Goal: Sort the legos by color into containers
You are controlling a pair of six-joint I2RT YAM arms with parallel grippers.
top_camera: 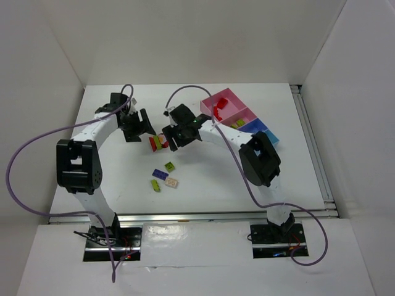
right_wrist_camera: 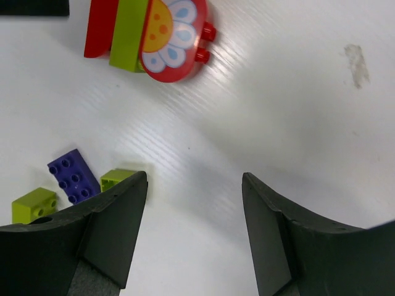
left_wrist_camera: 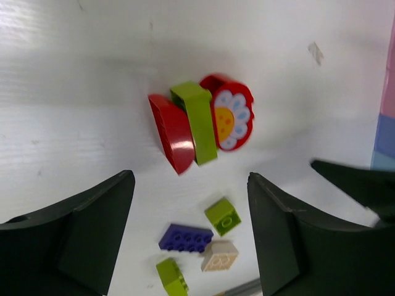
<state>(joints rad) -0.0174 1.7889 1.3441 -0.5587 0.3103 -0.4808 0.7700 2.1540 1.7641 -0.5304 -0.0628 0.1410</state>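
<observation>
Left wrist shows our spread left hand point(left_wrist_camera: 190, 185) near the brick stack point(left_wrist_camera: 197, 126); we should straddle its red end, our spread right hand point(right_wrist_camera: 194, 182) its flower end.

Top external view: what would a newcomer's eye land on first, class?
A stuck-together cluster of red, lime and flower-faced legos lies centrally, flanked by the open left gripper and right gripper. Far right sit the pink-to-blue containers, a red brick in their pink end.
</observation>
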